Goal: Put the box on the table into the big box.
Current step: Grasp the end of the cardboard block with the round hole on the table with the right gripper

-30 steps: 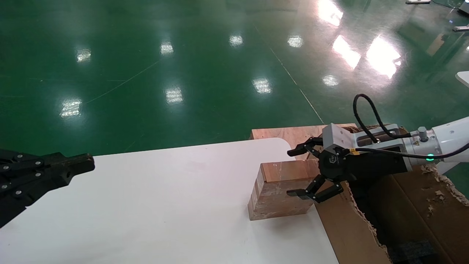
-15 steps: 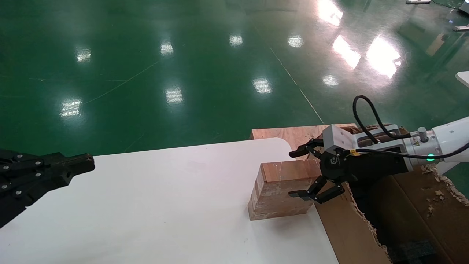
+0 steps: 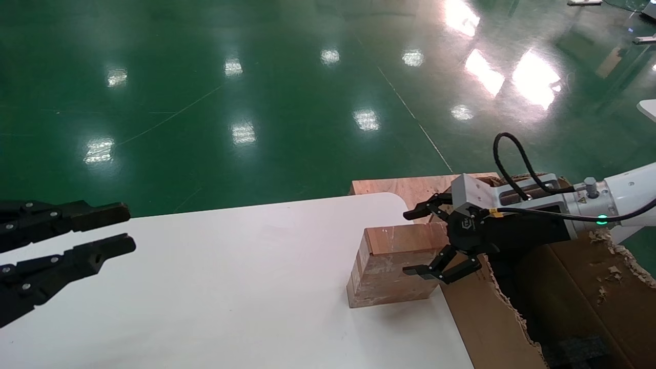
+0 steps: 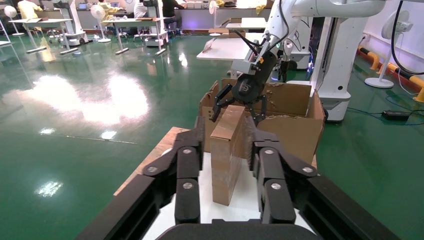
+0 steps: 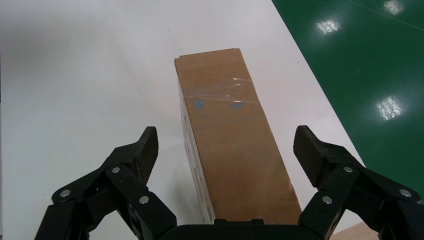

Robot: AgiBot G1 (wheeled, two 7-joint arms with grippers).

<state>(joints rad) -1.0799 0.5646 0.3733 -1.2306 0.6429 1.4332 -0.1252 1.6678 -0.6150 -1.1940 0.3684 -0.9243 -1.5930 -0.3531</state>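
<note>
The box [image 3: 392, 266] is a small oblong of brown cardboard, its faces glossy under clear tape, with tape creases across its top [image 5: 230, 135] and two small bluish marks near them. It stands on a narrow long side on the white desk [image 3: 230, 287] near the desk's right edge, just beside the torn wall of the big box [image 3: 492, 318], a large brown carton with ragged edges. The box's long axis runs across the desk from left to right, one short end facing the right hand and the other facing out over the open white surface toward the left hand.

The right hand [image 3: 428, 241] reaches in level from over the big box, its two fingers spread wide to either side of the box's near end; in the right wrist view there is a clear gap between each fingertip and the cardboard. The left hand [image 3: 100, 230] hangs over the desk's left part, well apart from the box, its fingers parted and pointing toward it.
</note>
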